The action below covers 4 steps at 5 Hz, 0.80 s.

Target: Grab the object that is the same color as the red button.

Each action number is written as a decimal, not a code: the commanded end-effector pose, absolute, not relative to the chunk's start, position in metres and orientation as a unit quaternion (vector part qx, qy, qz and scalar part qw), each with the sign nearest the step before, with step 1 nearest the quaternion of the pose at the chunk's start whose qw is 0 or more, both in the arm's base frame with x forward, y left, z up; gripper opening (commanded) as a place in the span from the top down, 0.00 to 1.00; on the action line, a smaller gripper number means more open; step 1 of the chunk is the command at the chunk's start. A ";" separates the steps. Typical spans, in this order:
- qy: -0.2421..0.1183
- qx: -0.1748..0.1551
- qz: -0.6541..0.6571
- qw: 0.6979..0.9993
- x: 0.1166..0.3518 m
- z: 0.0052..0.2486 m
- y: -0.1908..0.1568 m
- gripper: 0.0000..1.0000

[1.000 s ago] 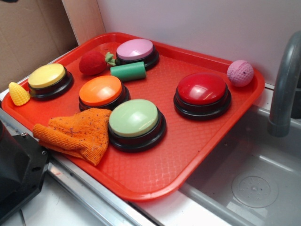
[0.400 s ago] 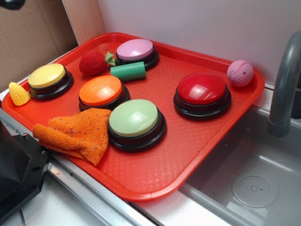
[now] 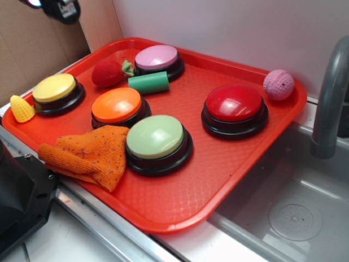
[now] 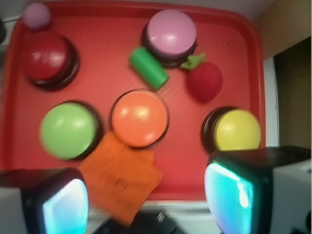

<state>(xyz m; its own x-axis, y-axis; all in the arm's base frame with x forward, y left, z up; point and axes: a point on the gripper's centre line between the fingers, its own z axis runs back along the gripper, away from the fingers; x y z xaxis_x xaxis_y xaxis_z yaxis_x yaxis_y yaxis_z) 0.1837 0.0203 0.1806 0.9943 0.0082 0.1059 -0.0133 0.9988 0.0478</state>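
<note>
The dark-red toy strawberry (image 3: 107,73) with a green leafy top lies at the back left of the red tray (image 3: 229,180), beside the green cylinder (image 3: 148,83) and the pink-domed button (image 3: 157,59). It also shows in the wrist view (image 4: 205,81). The large red button (image 3: 234,108) on a black base stands at the right of the tray and shows in the wrist view (image 4: 46,59). My gripper (image 3: 54,7) is high at the top left corner, far above the tray. In the wrist view its jaws stand wide apart and hold nothing (image 4: 146,197).
On the tray stand an orange-domed button (image 3: 116,106), a green-domed button (image 3: 156,140), a yellow-domed button (image 3: 54,90), an orange cloth (image 3: 90,154), a pink textured ball (image 3: 278,84) and a yellow corn toy (image 3: 21,108). A sink (image 3: 294,213) and grey faucet (image 3: 330,103) lie at the right.
My gripper has come further into the top left corner of the exterior view. Nothing on the tray has moved.
</note>
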 end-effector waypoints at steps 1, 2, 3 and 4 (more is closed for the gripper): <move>-0.080 0.052 -0.010 0.995 0.237 0.130 0.078 0.00; -0.086 0.060 0.004 0.994 0.259 0.103 0.100 0.00; -0.076 0.067 0.012 0.995 0.276 0.077 0.116 0.00; -0.062 0.063 0.016 0.996 0.281 0.061 0.122 0.00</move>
<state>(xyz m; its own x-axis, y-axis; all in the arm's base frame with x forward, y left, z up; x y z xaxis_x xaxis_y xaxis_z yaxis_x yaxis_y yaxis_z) 0.2720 0.1103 0.0449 0.9975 0.0118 0.0691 -0.0184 0.9951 0.0967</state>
